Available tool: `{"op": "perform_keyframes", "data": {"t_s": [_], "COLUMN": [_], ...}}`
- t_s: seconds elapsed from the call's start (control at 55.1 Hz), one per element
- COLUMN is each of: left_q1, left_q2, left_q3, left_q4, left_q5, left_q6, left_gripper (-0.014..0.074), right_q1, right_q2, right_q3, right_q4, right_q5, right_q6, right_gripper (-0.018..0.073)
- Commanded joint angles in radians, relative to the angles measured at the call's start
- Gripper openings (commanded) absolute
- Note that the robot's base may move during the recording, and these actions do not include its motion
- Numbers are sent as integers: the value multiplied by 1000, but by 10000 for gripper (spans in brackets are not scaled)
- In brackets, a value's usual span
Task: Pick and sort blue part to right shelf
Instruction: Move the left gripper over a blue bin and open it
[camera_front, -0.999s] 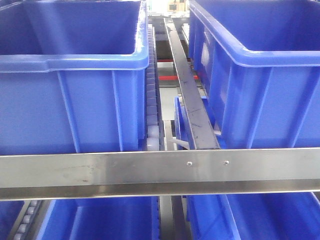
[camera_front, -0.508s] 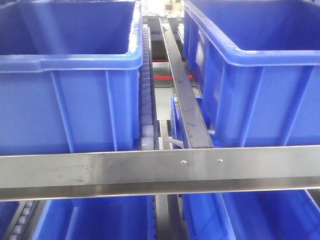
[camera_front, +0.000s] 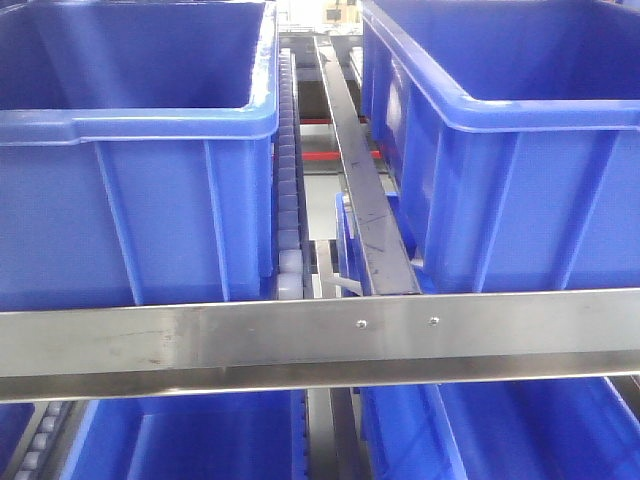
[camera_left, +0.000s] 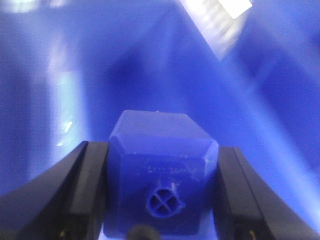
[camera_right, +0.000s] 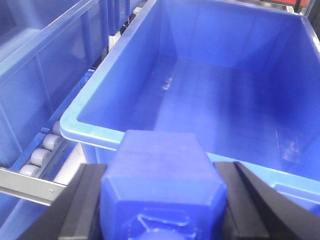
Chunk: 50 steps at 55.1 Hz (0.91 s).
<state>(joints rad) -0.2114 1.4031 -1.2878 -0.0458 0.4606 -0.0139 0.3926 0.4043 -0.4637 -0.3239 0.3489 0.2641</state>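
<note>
Clamping blue part (camera_right: 162, 187), right gripper (camera_right: 160, 172) above bin (camera_right: 95, 131), left gripper (camera_left: 160, 152) clamping twin (camera_left: 162, 172), background blurred

Left end effector (camera_left: 161, 150): 2 matte black wedge-shaped fingers (camera_left: 90, 175). Right end effector (camera_right: 160, 172): 2 black fingers (camera_right: 82, 200), same shape.

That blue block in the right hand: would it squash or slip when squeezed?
Probably stiff: the blue part shows crisp edges in the right hand. Its flat sides likely give a firm hold, though smooth plastic might slip. Flat-sided, it probably won't roll.
</note>
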Motion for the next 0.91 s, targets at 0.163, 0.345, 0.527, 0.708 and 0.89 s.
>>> {"op": "perform_keyframes", "data": {"t_s": [0.163,0.345,0.527,0.708,0.89], "left_q1": [27,28,30,33,41], "left_q2": [257,453,555,570,570], "left_q3": [-232,-363,-437,-449,-460], "left_q4": [-10,-10,-10,-15,-15], "left_q5": [28,116,177,196,229], "left_q6": [-1,-1,-1,-1,-1], "left_gripper": [334,334,339,449,639], "right_q1": [-2,-2,-2,-2,-2], "right_q2": [6,6,6,6,6], "right_q3": [-32,-32,-32,-32,-32], "right_q4": [-19,-19,-19,-19,-19], "right_q5": [-85,-85,-85,-85,-85], "right_q6": [-9,-9,-9,-9,-9], "right_gripper": [123,123,123,123,123]}}
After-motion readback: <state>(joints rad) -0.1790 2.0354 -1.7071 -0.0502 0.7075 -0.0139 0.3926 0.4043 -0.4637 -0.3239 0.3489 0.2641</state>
